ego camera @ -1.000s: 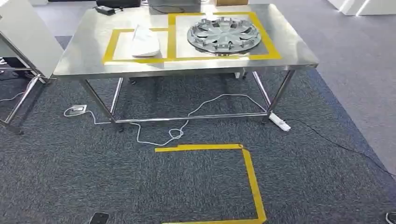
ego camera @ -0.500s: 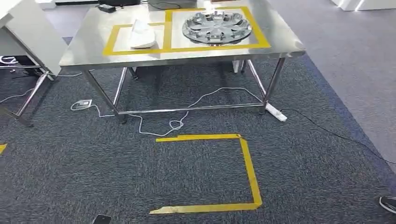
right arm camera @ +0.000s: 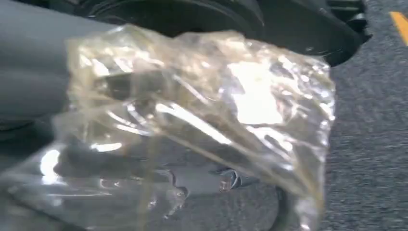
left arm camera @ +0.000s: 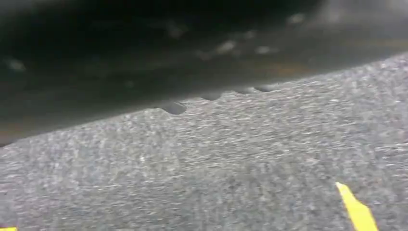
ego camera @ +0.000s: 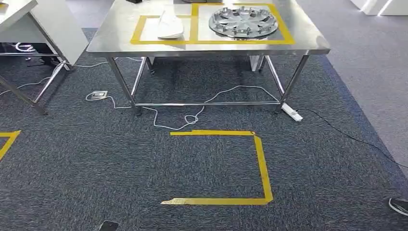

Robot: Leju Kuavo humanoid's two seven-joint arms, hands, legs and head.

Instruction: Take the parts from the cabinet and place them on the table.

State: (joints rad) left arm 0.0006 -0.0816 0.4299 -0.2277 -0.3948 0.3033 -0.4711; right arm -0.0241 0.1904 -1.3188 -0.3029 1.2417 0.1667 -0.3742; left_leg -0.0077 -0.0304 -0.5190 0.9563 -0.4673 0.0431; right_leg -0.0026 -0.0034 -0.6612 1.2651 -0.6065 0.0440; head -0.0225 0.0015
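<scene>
A steel table [ego camera: 207, 48] stands ahead across the carpet in the head view, marked with yellow tape boxes. A silver wheel cover [ego camera: 243, 21] lies in the right box and a white part [ego camera: 169, 26] in the left box. In the right wrist view my right hand [right arm camera: 29, 72] shows as grey at the edge, with crumpled clear plastic that hides its fingers. What the plastic contains is unclear. The left wrist view looks at grey carpet with a strip of yellow tape [left arm camera: 356, 209].
A yellow tape square [ego camera: 262, 163] marks the carpet in front of the table. A white cable [ego camera: 192, 118] and a power strip [ego camera: 292, 111] lie under the table. Another white table [ego camera: 57, 24] stands at the left. A small dark object [ego camera: 108, 225] and a shoe [ego camera: 398, 204] sit near the bottom edge.
The whole picture has shifted, so the camera has moved: the table now sits further right and higher in view, and more carpet and tape show on the left.
</scene>
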